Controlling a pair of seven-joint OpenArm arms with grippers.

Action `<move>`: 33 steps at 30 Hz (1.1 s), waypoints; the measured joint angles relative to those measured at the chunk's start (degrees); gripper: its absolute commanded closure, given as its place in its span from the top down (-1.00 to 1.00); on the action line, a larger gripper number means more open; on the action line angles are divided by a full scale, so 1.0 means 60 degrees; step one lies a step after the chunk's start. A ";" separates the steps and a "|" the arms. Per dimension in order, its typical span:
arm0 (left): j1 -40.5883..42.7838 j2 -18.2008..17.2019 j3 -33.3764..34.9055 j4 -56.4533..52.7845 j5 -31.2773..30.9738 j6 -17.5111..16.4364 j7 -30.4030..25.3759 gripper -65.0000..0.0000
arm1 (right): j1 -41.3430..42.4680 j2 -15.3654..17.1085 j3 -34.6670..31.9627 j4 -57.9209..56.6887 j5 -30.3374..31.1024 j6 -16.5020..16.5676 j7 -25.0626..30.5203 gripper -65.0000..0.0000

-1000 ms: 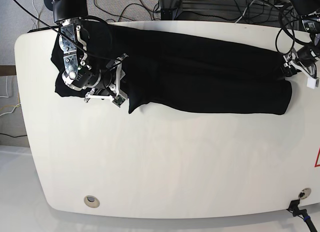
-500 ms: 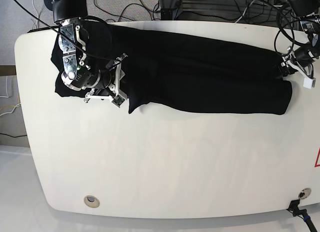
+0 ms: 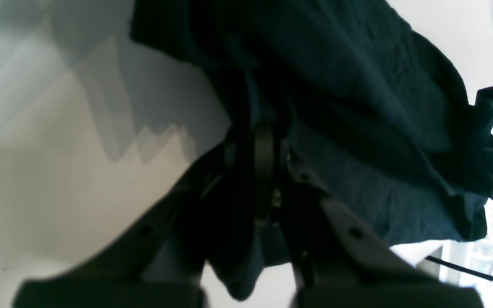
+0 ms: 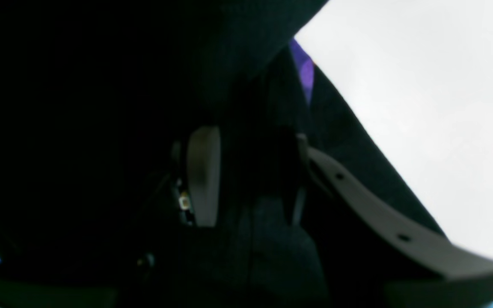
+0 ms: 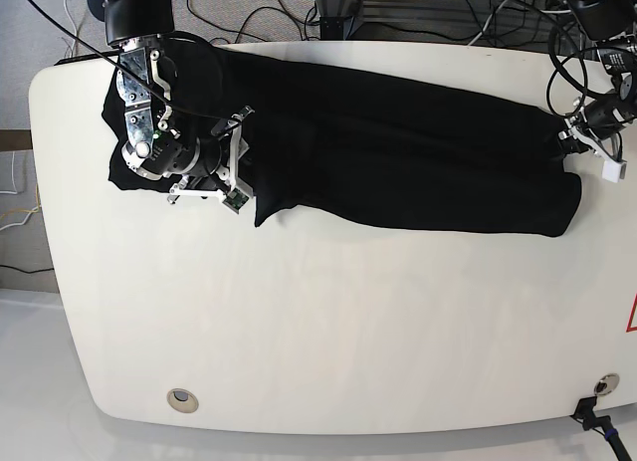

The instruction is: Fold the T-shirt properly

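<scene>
Along the far edge of the white bench (image 5: 328,342), the black T-shirt (image 5: 398,167) lies in a long folded band reaching almost from one end to the other. My left end effector (image 5: 574,140) is clenched on the cloth at one end. At the other end, my right end effector (image 5: 237,162) has its jaws spread with cloth between them, beside the purple neck tag (image 4: 305,70).

The base camera hangs overhead, looking straight down on the whole white surface (image 5: 318,332) from well back. Each wrist camera sits just behind its end effector, peering forward along the fingers, very close. The left end effector (image 3: 263,171) and the right end effector (image 4: 246,175) both fill their views with the T-shirt (image 5: 398,162), which the overhead view shows entire.
</scene>
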State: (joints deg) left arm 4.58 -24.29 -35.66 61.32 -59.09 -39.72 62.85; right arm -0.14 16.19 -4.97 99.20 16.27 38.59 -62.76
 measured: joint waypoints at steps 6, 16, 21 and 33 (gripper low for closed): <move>-0.0135 -0.0058 -0.0215 0.0011 0.0747 0.0004 -0.0441 -1.00 | -0.0011 0.0004 0.0007 0.0004 0.0000 0.0000 0.0033 -0.30; -0.0106 -0.0051 -0.0270 -0.0073 0.0922 0.0004 -0.0226 -1.00 | -0.0007 -0.0211 0.0725 -0.0007 0.0149 0.0044 0.0102 -0.29; -0.0262 -0.0503 -0.0568 -0.0091 0.1060 0.0000 -0.0186 -1.00 | 0.0022 -0.0175 0.1501 0.0273 0.0441 0.0069 0.0095 -0.29; -0.1239 -0.2146 -0.1188 -0.0095 -0.0783 -0.0007 0.1978 -1.00 | 0.0018 -0.0189 0.2663 0.0532 0.0936 0.0069 0.0044 -0.46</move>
State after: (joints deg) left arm -2.85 -37.17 -42.78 60.75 -63.79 -39.77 74.72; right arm -0.03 15.05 11.00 102.39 21.89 39.00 -62.50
